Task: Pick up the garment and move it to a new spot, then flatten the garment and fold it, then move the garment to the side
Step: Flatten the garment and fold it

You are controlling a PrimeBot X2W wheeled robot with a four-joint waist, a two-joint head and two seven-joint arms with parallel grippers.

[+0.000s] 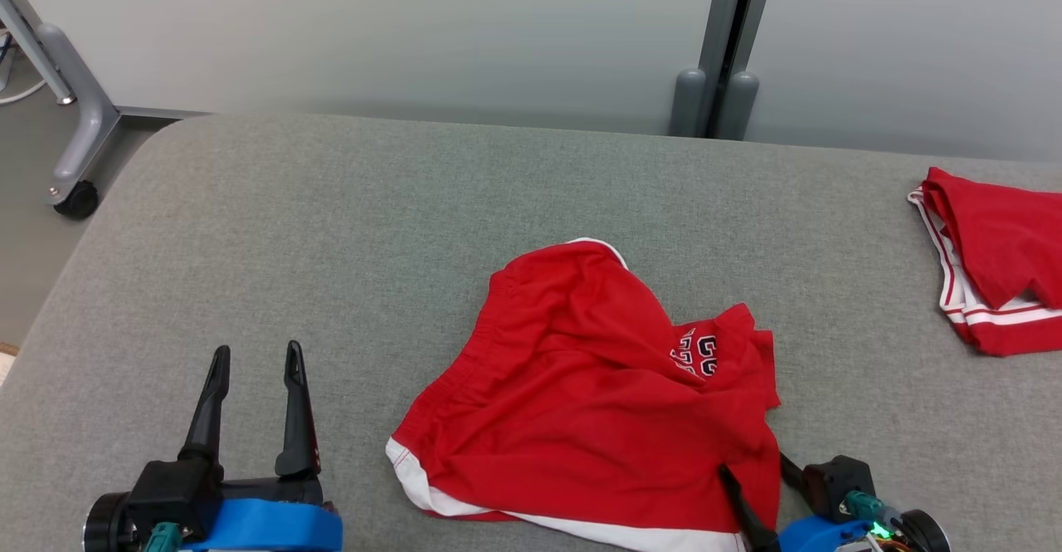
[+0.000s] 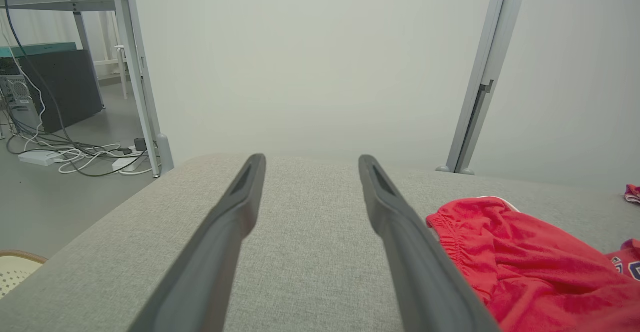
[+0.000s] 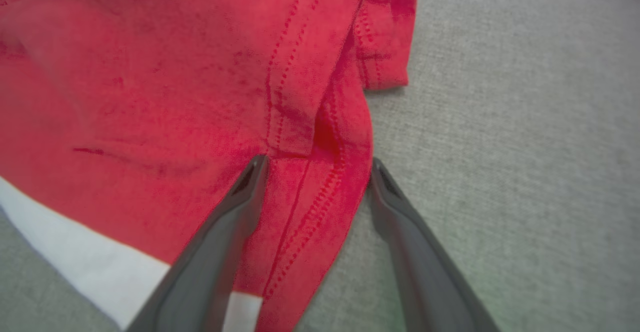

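Your left end effector (image 1: 256,351) stands at the near left with its fingers spread wide. It holds nothing, over bare grey worktop (image 1: 290,228) and well apart from the cloth. The red shorts (image 1: 581,386) lie rumpled in the middle of the worktop, waistband toward the left, white-trimmed hem toward you and a printed emblem (image 1: 697,354) folded into the right side. Your right end effector (image 3: 318,161) is at the near right corner of the shorts. Its fingers are also spread, one resting on the red cloth and the other just off the stitched side edge, so nothing is pinched yet.

This looks like the grasp before a lift. To do it well:
- Push the right fingers further over that seamed edge before you close, so you catch the doubled seam and not one loose layer.
- Bring the left end effector across to the waistband or the near left hem corner.
- Lift with both, or the shorts will hang bunched from one corner.
- Keep clear of the other garment at the far right.

Count:
- two end effectors
- one pair of red shorts in play
- one second red garment (image 1: 1000,253) with white stripes at the right edge
- one emblem
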